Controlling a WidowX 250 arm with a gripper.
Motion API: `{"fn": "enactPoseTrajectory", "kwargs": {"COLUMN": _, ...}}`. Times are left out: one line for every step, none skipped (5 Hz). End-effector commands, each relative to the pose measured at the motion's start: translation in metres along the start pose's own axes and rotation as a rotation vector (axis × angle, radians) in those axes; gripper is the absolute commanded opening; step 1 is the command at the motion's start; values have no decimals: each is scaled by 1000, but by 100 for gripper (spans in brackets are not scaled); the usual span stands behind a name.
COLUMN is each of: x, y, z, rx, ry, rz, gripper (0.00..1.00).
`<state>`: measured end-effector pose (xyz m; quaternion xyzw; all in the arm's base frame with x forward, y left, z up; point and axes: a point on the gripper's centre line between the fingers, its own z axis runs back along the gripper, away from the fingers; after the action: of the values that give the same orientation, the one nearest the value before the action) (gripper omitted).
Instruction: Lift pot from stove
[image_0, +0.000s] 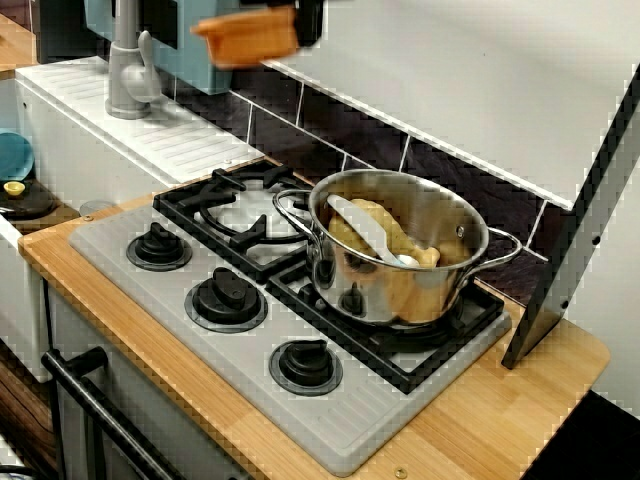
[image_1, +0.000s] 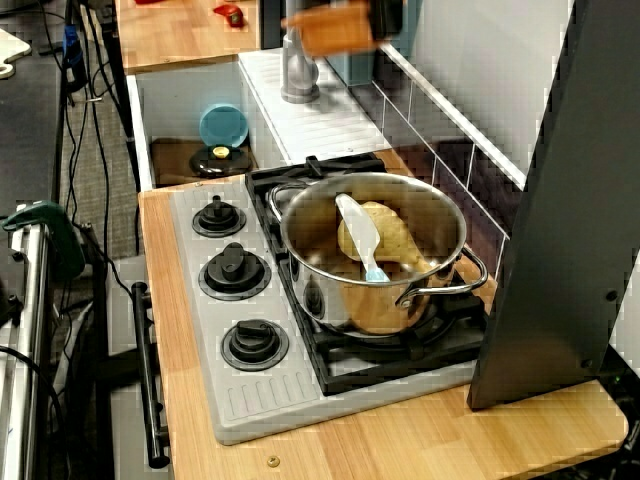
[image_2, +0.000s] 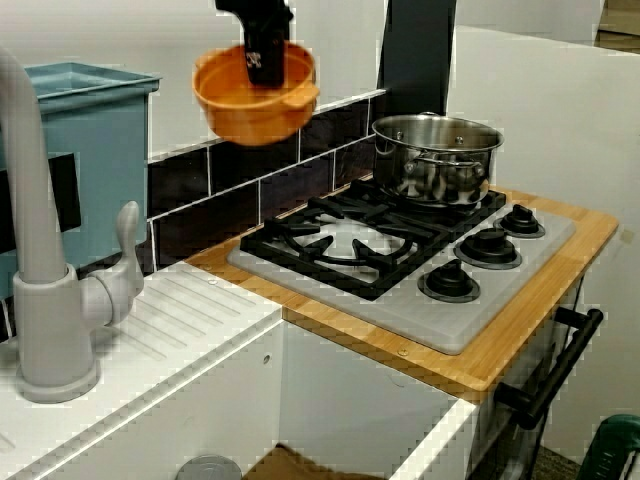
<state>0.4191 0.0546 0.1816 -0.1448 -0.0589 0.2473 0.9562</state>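
- Because the stove (image_0: 200, 350) sits in a light wooden counter (image_0: 480, 430), everything here is easiest placed against it: nearest the front edge run its three black knobs (image_0: 226, 297), and below them a dark bar handle (image_0: 90, 400) crosses the cabinet front.
- Behind the knobs, the right-hand burner grate carries a steel pot (image_0: 400, 250) with loop handles; something tan and a pale utensil (image_0: 365, 230) lie inside it, and it appears untouched.
- While that grate is loaded, the left-hand burner grate (image_0: 245, 215) beside it stands bare, which fits the task's pot having come off it, though I cannot confirm which burner it sat on.
- Off the stove's left end lie a ribbed white drainboard (image_0: 170, 135) and a grey faucet (image_0: 125, 70), with a sink basin (image_1: 190, 150) beyond holding a blue dish.
- Farthest and highest, the pot (image_2: 256, 95) hangs in open air well above the stove, roughly over the back of the drainboard side, touching nothing beneath it.
- The gripper (image_2: 262, 60) reaches down from above, closed on the pot's far rim with one dark finger showing inside the bowl; gripping the wall rather than a little side handle lets the pot hang nearly level.
- Judged from this, the lift looks essentially complete.
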Motion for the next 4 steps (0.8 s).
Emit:
{"fn": "enactPoseTrajectory", "kwargs": {"x": 1, "y": 0, "z": 41, "rx": -64, "ry": -81, "rz": -148, "gripper": 0}}
{"fn": "enactPoseTrajectory", "kwargs": {"x": -6, "y": -1, "z": 39, "rx": -46, "ry": -118, "rz": -231, "gripper": 0}}
{"fn": "enactPoseTrajectory", "kwargs": {"x": -15, "y": -3, "z": 42, "rx": -38, "ry": -143, "rz": -305, "gripper": 0}}
{"fn": "enactPoseTrajectory", "kwargs": {"x": -29, "y": -7, "z": 45, "rx": -36, "ry": -150, "rz": -363, "gripper": 0}}
